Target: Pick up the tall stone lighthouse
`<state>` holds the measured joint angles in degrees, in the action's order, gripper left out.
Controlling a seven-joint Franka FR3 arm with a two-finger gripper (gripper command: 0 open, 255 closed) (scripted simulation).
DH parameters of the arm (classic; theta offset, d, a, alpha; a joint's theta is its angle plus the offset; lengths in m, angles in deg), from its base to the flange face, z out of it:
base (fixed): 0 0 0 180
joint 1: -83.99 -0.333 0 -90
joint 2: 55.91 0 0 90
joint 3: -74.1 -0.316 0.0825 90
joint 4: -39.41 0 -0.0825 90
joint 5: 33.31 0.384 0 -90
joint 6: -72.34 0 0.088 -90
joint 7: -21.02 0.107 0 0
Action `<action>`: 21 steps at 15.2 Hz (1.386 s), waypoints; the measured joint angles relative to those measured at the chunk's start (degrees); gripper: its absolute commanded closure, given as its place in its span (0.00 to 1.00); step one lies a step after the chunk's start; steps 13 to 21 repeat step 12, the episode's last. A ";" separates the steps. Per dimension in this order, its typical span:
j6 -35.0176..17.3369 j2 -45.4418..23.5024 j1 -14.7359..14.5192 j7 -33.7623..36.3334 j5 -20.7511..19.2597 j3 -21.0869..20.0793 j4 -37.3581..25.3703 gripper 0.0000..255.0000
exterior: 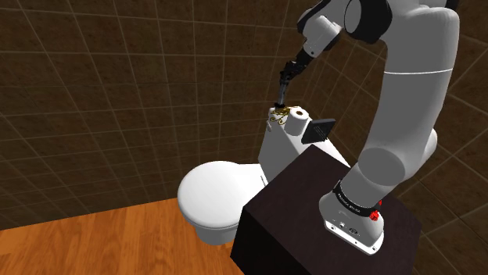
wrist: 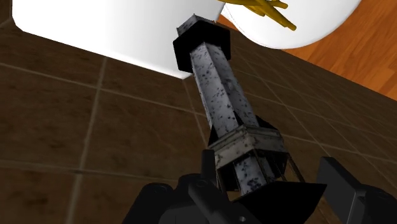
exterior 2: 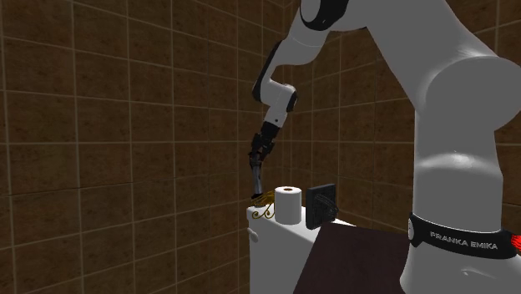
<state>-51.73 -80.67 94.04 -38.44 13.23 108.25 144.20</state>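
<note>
The tall lighthouse [wrist: 222,95] is a speckled grey stone column on a black base, with a lantern cage at its top. My gripper [wrist: 254,191] is shut on that lantern end, and the column points away from the hand. In the shoulder view the gripper [exterior: 288,74] holds the lighthouse [exterior: 280,95] hanging just above the white toilet tank [exterior: 278,152]. The second exterior view shows the gripper [exterior 2: 260,154] with the lighthouse [exterior 2: 256,179] a little above the tank's top [exterior 2: 275,242], near the far corner.
On the tank stand a white paper roll [exterior: 298,117], a small black frame [exterior: 319,130] and a gold wire ornament [exterior: 278,116]. The toilet's closed lid [exterior: 215,191] lies below over a wooden floor. Brown tiled walls stand close behind. My dark stand [exterior: 305,203] adjoins the tank.
</note>
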 measured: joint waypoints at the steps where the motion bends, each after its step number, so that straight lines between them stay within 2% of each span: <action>1: 0.36 0.50 -0.17 0.43 -0.47 0.22 -0.05 1.00; 12: 5.16 4.59 -1.26 5.08 -5.09 2.18 -2.70 1.00; 21: 5.16 4.59 -1.26 5.08 -5.09 2.18 -2.70 1.00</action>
